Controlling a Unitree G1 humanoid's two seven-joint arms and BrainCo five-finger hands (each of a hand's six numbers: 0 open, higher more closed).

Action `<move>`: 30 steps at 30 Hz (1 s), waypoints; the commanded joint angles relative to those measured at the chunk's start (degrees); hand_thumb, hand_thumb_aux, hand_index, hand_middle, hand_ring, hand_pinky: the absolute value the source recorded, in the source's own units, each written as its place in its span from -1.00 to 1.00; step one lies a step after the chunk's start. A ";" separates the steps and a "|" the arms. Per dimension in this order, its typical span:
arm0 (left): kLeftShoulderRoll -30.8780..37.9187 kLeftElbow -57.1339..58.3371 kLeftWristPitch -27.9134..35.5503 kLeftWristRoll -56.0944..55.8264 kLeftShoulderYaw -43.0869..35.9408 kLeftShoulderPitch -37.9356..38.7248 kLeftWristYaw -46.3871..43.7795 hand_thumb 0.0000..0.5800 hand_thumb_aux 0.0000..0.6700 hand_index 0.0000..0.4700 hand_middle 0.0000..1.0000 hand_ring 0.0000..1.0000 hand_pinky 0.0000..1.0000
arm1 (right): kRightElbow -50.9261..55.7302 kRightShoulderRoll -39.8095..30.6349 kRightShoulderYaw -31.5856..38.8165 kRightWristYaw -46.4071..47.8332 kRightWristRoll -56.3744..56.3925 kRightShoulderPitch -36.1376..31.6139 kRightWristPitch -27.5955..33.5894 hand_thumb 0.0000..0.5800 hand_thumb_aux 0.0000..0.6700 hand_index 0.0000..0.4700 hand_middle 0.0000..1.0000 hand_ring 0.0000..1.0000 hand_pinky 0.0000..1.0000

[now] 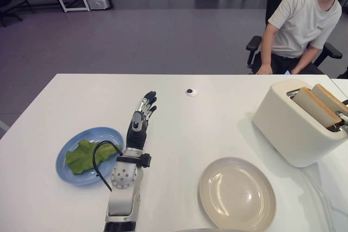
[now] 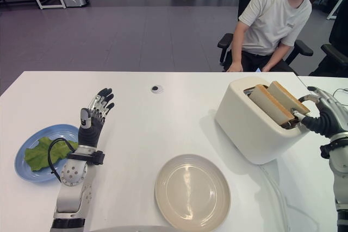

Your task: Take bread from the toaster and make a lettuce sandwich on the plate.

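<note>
White desk (image 1: 179,123), everything laid out: one toaster (image 2: 244,129) with two bread slices (image 2: 272,104) poking out the top, one lettuce leaf (image 1: 84,156) on the blue plate (image 1: 103,133), one bare beige plate (image 2: 192,191). Right hand (image 2: 321,115) sits at the slices' ends; I cannot tell if it grips. Left hand (image 1: 140,120) rests spread wide, holding nothing. Toast looks light, stiff and crumbly, so pinch the exposed edge gently.

Two plates (image 2: 60,132) (image 2: 192,191), two slices (image 2: 269,105) (image 2: 286,96) — one toaster (image 2: 244,130), one leaf (image 2: 41,155).
</note>
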 commanded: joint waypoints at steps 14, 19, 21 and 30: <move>-0.18 0.19 -0.26 0.72 -0.32 0.33 0.52 -1.00 -1.00 -1.00 -1.00 -1.00 -1.00 | -12.28 4.45 -2.78 2.68 17.44 -5.77 0.49 1.00 1.00 1.00 -1.00 -1.00 -1.00; -0.37 0.07 -0.26 0.87 -0.49 0.31 0.62 -1.00 -1.00 -1.00 -1.00 -1.00 -1.00 | -17.80 6.28 -6.72 5.46 28.66 -8.22 6.56 1.00 1.00 1.00 -1.00 -1.00 -1.00; -0.46 -0.04 -0.19 0.92 -0.65 0.30 0.62 -1.00 -1.00 -1.00 -1.00 -1.00 -1.00 | -19.13 6.53 -8.16 5.98 31.82 -8.97 9.09 1.00 1.00 1.00 -1.00 -1.00 -1.00; -0.84 -0.36 0.05 1.15 -1.16 0.36 0.68 -1.00 -1.00 -1.00 -1.00 -1.00 -1.00 | -36.17 8.44 -8.05 14.97 58.63 -6.92 26.74 1.00 1.00 1.00 -1.00 -1.00 -1.00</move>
